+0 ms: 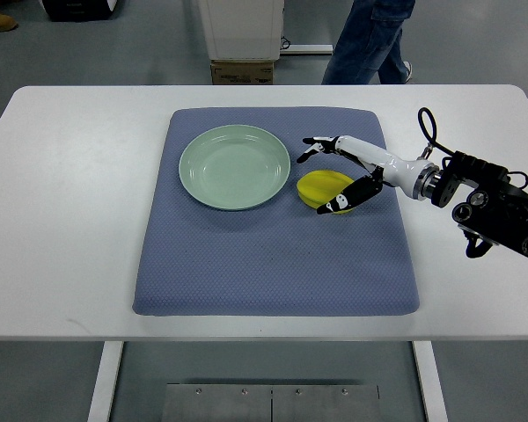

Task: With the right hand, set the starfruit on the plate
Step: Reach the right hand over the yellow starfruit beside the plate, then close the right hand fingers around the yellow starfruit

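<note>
Starfruit (322,187): yellow, lying on the blue-grey mat (273,264), just right of the plate (235,167), not on it. Small gap between fruit and plate rim.

Right hand (339,171): white with black fingertips, arm comes in from the right edge over the table. Fingers spread around the fruit — upper fingers (315,143) reach past its far side toward the plate, the thumb (339,205) sits against the near-right edge of the fruit. Looks like contact at the thumb side; far-side fingers sit above and apart from the fruit. So hand is cupped over it, not closed on it. Fruit sits flat on the mat, not lifted.

Plate: pale green, round, empty, on the upper-left part of the mat.

Mat: roughly square, centred on the white table (62,220).

Black wrist and forearm hardware (493,207) with a cable loop over the right side of the table.

Left arm: not visible.

Background: a person's legs in jeans (365,40) past the far table edge, cardboard box (242,72) on the floor beside a white cabinet.
</note>
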